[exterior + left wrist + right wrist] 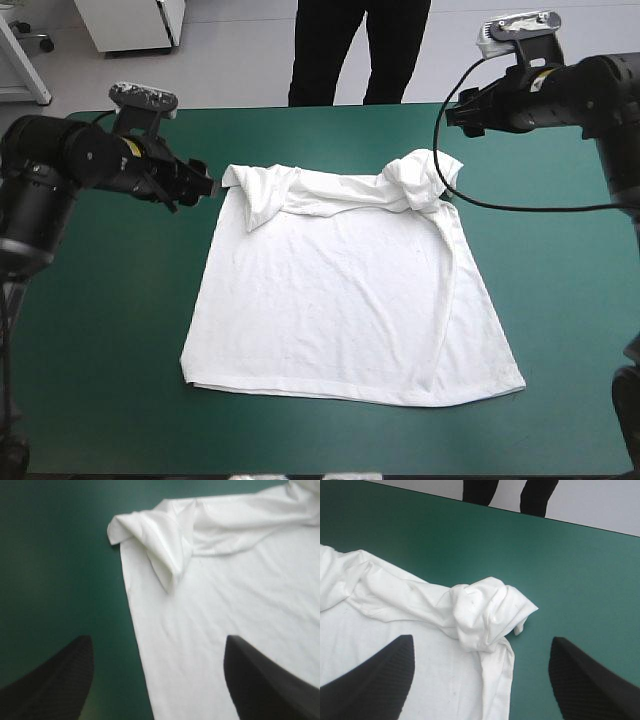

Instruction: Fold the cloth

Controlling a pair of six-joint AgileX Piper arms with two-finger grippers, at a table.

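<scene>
The white T-shirt (350,300) lies spread flat in the middle of the table, hem toward the near edge. Its far left sleeve (258,195) (160,545) is folded over onto the body. The far right sleeve (425,178) (487,612) is bunched into a lump. My left gripper (205,186) (157,680) is open beside the shirt's far left corner, one finger over the cloth (225,605) and one over the cover. My right gripper (458,112) (480,680) is open and raised above the bunched sleeve, holding nothing.
Teal-green cover (110,320) shows on both sides of the shirt and along the near edge. The table's far edge (570,522) runs just beyond the bunched sleeve.
</scene>
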